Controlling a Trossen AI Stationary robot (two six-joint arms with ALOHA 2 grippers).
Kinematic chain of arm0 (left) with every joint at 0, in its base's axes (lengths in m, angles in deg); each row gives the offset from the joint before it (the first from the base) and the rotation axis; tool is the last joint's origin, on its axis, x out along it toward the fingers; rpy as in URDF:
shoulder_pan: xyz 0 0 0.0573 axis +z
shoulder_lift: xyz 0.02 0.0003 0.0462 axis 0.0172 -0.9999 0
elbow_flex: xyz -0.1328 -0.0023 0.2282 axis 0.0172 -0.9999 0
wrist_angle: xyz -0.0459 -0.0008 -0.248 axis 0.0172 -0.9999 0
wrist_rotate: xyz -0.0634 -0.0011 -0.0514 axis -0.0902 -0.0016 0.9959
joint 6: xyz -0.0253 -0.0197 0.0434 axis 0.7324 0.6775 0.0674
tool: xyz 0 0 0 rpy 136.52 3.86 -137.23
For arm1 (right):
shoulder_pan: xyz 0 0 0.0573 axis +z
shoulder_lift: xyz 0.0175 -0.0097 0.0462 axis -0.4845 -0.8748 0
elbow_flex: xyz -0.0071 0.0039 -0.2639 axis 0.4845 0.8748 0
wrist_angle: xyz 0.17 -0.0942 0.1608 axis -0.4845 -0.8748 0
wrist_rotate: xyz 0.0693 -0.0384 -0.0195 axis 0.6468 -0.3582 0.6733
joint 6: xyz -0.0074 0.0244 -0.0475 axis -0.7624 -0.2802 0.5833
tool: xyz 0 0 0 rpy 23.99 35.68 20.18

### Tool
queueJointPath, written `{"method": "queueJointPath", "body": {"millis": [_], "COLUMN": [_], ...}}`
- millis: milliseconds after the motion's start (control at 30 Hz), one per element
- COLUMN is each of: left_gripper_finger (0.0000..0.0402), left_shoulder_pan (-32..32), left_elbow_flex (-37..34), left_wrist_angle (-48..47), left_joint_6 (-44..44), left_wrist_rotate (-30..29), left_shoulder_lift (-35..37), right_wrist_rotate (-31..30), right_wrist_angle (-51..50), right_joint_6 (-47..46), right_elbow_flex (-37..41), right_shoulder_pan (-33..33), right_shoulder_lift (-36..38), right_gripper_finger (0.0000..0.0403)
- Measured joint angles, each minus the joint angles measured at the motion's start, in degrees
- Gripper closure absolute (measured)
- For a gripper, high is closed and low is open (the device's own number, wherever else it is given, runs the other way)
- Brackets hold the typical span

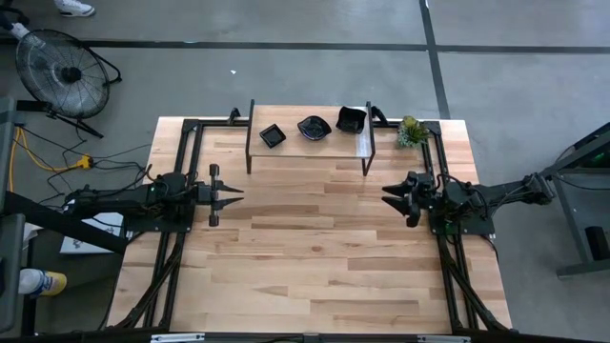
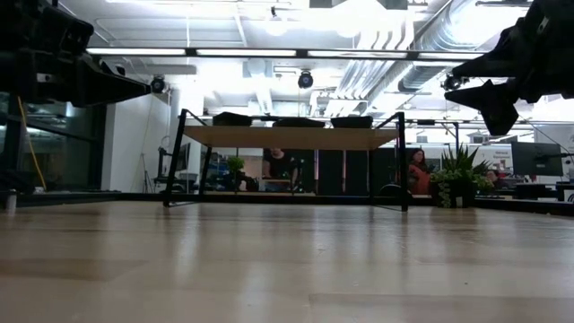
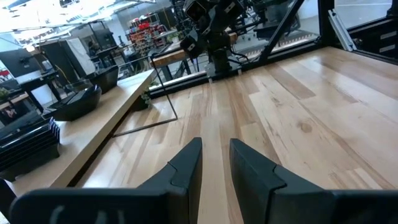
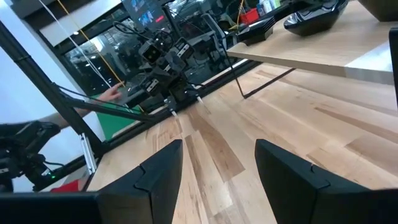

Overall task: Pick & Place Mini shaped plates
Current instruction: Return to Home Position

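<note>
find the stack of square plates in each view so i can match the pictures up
High view: the stack of square plates sits at the left end of the shelf.
Low view: on the shelf top, at its left end.
Left wrist view: the nearest dark stack on the shelf.
Right wrist view: the farthest plates on the shelf.
Shared landmark: the wooden shelf with black legs, seen in all four.

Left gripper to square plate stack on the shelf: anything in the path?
Nothing visible. Bare wood lies between the left gripper and the shelf; the square plate stack sits on its left end, open from above. Only the shelf's black left leg is near that line. Right gripper waits far right.
</note>
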State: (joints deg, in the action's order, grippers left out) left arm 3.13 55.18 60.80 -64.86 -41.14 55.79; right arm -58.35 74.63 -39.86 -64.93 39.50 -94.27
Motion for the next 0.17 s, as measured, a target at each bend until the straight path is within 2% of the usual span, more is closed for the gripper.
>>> {"method": "queueJointPath", "body": {"millis": [167], "left_gripper_finger": [0.0323], "left_shoulder_pan": [0.0], "left_elbow_flex": [0.0], "left_wrist_angle": [0.0], "left_joint_6": [0.0], "left_wrist_rotate": [-0.01], "left_shoulder_lift": [0.0], "right_wrist_rotate": [0.01], "right_wrist_angle": [0.0], "right_joint_6": [0.16], "right_elbow_flex": [0.0], "right_shoulder_pan": [0.0], "right_shoulder_lift": [0.0], "right_gripper_finger": [0.0206]}}
